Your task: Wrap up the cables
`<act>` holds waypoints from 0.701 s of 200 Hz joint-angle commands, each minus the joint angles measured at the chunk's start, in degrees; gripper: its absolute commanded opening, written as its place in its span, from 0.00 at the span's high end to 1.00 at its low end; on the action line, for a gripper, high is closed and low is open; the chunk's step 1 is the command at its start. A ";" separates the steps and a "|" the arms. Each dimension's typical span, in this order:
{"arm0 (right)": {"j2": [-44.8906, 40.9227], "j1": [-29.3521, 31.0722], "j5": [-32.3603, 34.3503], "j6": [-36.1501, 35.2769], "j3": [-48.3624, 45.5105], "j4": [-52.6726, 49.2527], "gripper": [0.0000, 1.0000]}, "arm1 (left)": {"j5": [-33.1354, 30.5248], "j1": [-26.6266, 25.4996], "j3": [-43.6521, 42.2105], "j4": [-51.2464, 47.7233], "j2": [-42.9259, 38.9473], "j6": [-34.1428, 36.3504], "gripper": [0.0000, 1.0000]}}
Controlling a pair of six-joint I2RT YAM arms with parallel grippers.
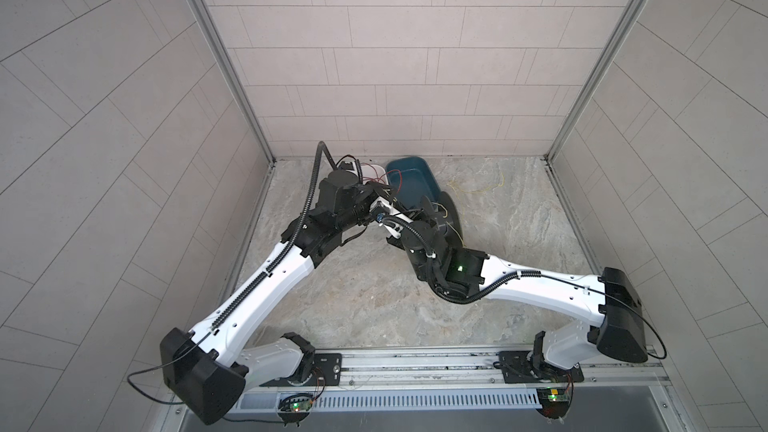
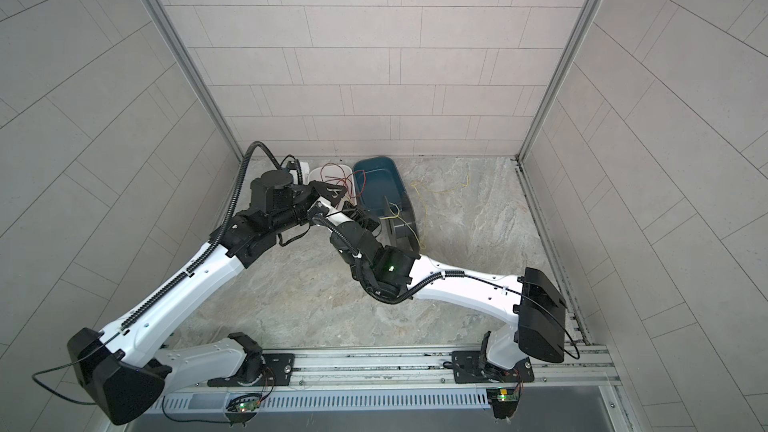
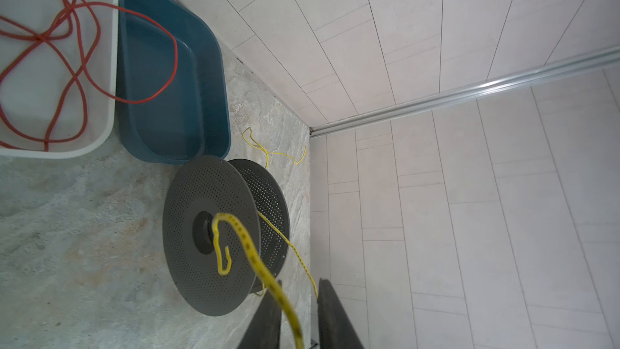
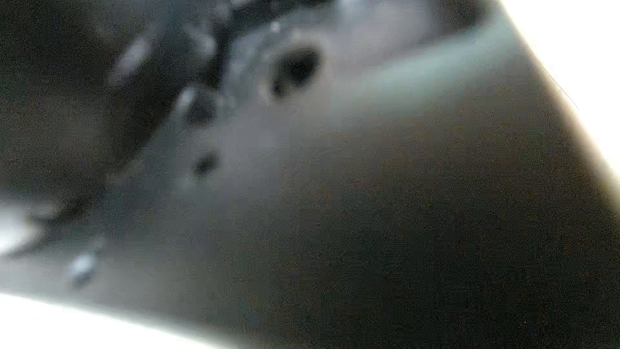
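Observation:
A dark grey perforated spool stands on its edge beside the blue bin, seen in both top views. The thin yellow cable curls in front of the spool's face and runs back between my left gripper's fingers, which stand apart: open. Its loose far end lies on the table to the right of the spool. My right arm's wrist sits just left of the spool over the left arm's gripper end. Its fingers are hidden, the wrist view is a dark blur, and the gripper is shut.
The blue bin holds nothing and stands against the back wall. A white bin to its left holds tangled red wire, one loop hanging over the blue bin. The two arms cross at the table's back left. Walls enclose three sides.

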 commanded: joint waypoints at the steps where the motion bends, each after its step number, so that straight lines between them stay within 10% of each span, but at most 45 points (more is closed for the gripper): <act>1: -3.09 -0.10 0.73 1.20 -0.82 0.77 1.00 | 0.11 0.08 -0.60 1.23 -2.08 1.42 0.47; 52: -6.75 -2.62 -2.21 3.97 -1.91 -1.52 1.00 | 1.69 0.56 -2.25 4.78 -4.35 3.23 0.17; 140: -17.67 -17.71 -15.96 15.12 -3.35 -12.17 1.00 | 13.54 1.52 -3.41 13.82 -3.89 8.02 0.12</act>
